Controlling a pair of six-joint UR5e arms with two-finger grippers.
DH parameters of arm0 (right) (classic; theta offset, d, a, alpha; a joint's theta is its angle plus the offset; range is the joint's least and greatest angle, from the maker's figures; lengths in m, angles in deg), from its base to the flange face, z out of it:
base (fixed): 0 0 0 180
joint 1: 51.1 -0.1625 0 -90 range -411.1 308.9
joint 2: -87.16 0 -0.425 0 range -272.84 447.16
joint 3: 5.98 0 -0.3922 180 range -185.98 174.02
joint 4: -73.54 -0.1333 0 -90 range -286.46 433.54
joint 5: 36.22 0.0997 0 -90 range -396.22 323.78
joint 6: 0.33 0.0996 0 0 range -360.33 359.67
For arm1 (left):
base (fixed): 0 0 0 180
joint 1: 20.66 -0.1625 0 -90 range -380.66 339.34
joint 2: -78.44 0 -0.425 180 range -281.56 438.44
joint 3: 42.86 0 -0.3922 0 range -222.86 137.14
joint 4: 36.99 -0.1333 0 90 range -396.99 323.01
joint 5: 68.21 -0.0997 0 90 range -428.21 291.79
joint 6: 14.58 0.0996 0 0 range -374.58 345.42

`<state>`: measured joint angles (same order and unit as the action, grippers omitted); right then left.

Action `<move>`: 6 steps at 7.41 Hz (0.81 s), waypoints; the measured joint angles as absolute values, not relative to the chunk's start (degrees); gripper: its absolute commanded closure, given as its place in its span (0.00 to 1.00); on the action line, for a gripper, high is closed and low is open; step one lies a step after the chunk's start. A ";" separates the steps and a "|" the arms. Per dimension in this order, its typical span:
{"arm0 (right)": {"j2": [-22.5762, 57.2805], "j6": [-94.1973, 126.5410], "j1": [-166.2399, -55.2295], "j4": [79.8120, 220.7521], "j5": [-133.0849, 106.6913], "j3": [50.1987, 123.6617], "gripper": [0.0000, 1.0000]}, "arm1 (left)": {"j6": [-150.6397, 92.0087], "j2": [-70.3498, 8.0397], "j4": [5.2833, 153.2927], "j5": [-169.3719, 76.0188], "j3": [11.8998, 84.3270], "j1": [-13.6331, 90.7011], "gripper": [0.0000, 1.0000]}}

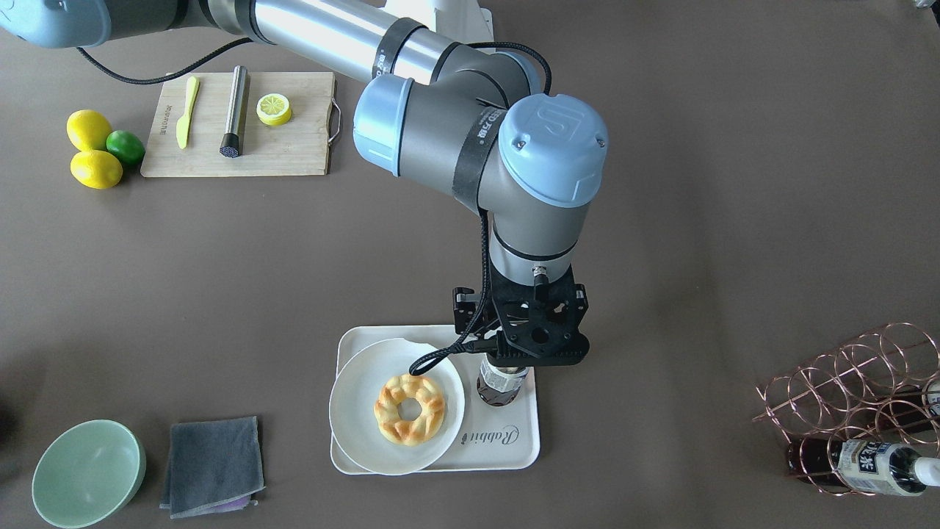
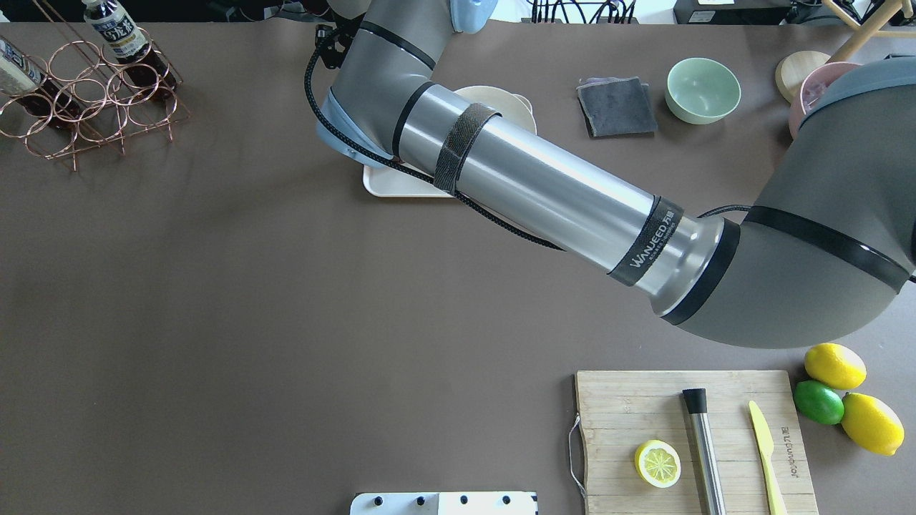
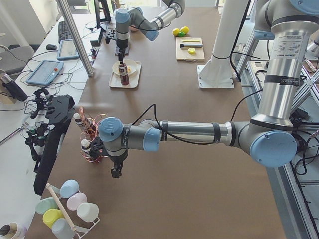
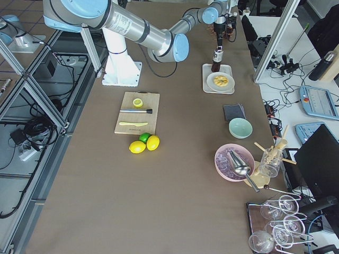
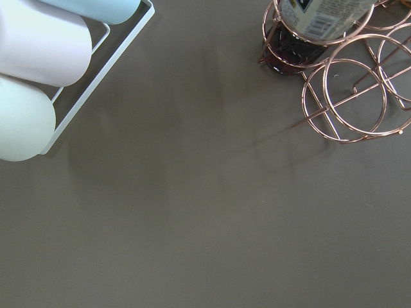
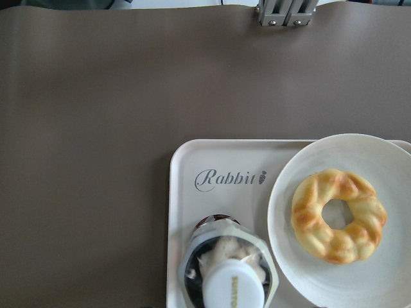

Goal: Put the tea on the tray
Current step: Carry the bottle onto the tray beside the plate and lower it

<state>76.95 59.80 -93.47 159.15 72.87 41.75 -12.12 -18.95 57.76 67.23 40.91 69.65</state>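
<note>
Clear plastic tea (image 1: pixel 501 386) upright on smooth cream tray (image 1: pixel 514 452), at rim edge away from round plate (image 1: pixel 352 411); right gripper (image 1: pixel 507 360) over its top, spread, not pinching; bare matte table (image 1: pixel 661 411) beyond.

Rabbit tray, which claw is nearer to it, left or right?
Right. The right claw sits directly over the tray, above the tea standing on it; the left claw hangs far away by the copper bottle rack at the table's end.
</note>
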 measured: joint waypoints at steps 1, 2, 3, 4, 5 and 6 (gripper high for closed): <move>76.97 59.81 -93.50 159.18 72.71 41.83 0.01 | -12.13 -19.05 57.75 67.23 40.91 69.62 0.02; 77.05 59.75 -93.82 159.26 73.01 42.28 0.01 | -12.17 -19.18 57.71 67.23 40.91 69.61 0.02; 76.98 59.68 -94.79 159.76 74.86 43.73 0.01 | -12.19 -19.29 57.69 67.23 40.93 69.61 0.02; 76.70 59.48 -95.95 161.75 77.35 46.10 0.01 | -12.20 -19.33 57.73 67.23 40.97 69.60 0.02; 76.02 57.72 -97.05 167.28 79.20 50.63 0.01 | -12.11 -19.30 57.93 67.23 41.00 69.60 0.02; 74.23 54.33 -98.04 175.30 80.26 57.22 0.01 | -12.02 -19.11 58.45 67.23 41.08 69.60 0.02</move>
